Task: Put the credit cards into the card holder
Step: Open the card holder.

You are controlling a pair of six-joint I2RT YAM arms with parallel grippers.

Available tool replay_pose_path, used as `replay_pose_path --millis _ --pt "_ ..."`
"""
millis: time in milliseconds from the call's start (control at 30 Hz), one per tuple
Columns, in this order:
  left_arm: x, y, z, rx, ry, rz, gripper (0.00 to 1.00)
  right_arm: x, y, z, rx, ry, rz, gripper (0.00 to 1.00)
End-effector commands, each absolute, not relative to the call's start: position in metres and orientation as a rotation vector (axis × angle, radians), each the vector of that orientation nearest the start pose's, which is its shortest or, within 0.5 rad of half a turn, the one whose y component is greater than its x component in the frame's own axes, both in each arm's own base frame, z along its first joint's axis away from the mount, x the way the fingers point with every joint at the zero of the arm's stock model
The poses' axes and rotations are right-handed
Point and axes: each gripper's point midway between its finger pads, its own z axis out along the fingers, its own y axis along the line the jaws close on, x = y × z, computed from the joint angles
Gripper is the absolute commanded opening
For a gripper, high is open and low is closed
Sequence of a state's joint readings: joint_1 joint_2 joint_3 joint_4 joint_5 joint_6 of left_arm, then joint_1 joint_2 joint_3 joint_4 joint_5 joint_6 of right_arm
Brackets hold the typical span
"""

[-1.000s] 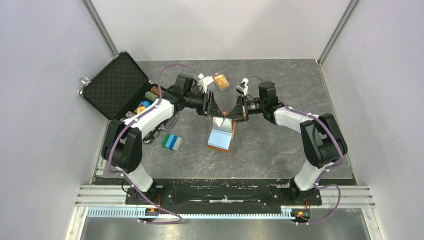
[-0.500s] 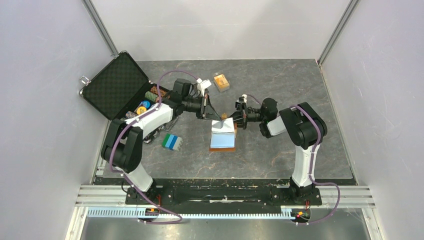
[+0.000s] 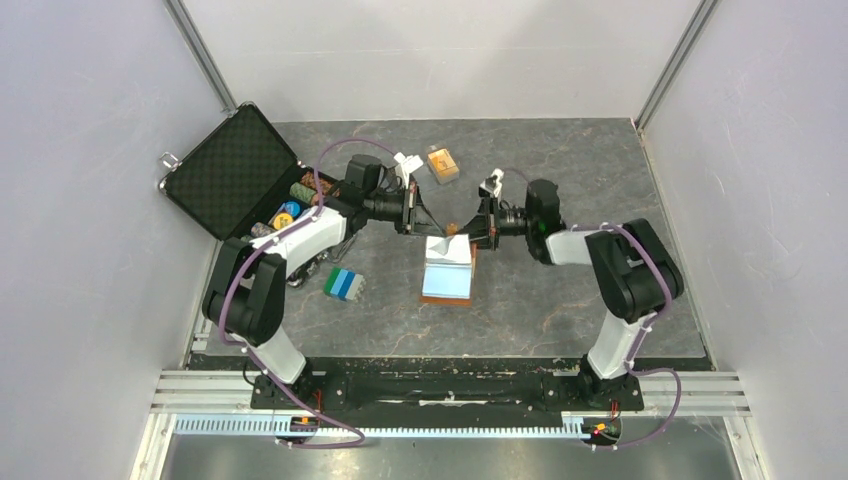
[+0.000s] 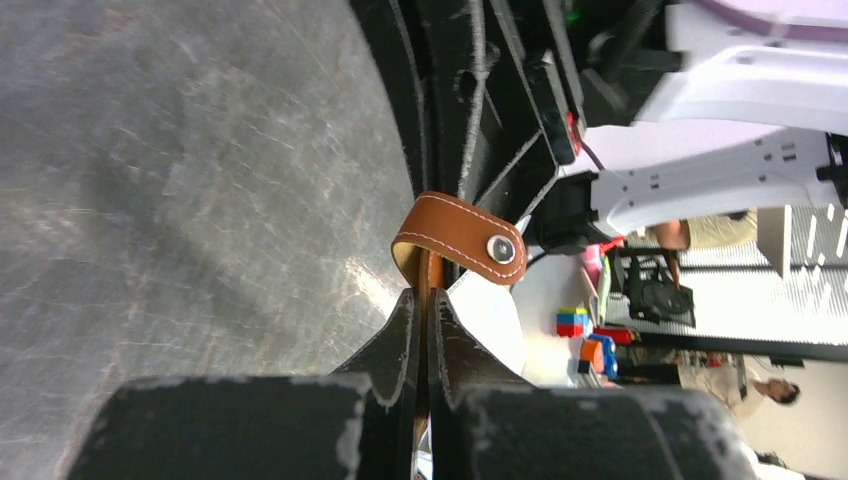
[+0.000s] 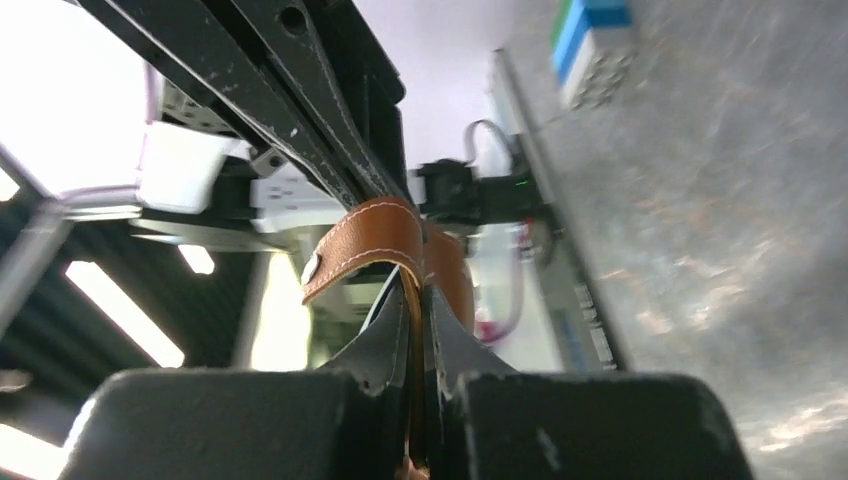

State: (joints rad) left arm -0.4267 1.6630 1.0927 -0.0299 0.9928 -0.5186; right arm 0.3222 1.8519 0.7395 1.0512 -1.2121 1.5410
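Both arms on the card holder (image 3: 447, 280), held open above mid-bench (image 3: 560, 300), pale blue up; left fingers (image 4: 403, 335) and right fingers (image 5: 393, 335) pinch its far leather edge by the snap tab (image 4: 458, 237); opening step, I'd say; next, one holds while the other fetches a card

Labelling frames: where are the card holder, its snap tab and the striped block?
card holder (image 3: 447, 283): top view, its pale blue inside.
snap tab (image 4: 455, 232): left wrist view, middle of the strap.
striped block (image 3: 344, 285): top view, its top face.
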Motion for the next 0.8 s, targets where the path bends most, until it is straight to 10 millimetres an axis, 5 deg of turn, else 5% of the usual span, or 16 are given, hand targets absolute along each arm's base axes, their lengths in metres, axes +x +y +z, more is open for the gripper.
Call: replay_pose_path --millis 0,200,333,467,767 --pt "0.295 -0.303 0.198 0.496 2.191 -1.602 0.02 0.296 0.266 0.129 -0.155 2.419 1.738 0.0" --pt "0.298 -0.3 0.207 0.477 2.155 -1.61 0.02 0.308 0.254 0.137 -0.173 2.35 1.649 0.03" --pt "0.302 -0.296 0.208 0.425 2.143 -1.629 0.02 0.319 0.244 0.148 -0.193 2.289 1.585 0.31" --pt "0.306 -0.291 0.21 0.369 2.11 -1.662 0.02 0.321 0.24 0.16 -0.228 2.228 1.588 0.47" --pt "0.31 -0.29 0.219 0.329 2.058 -1.735 0.02 0.299 0.248 0.18 -0.277 2.054 1.765 0.65"
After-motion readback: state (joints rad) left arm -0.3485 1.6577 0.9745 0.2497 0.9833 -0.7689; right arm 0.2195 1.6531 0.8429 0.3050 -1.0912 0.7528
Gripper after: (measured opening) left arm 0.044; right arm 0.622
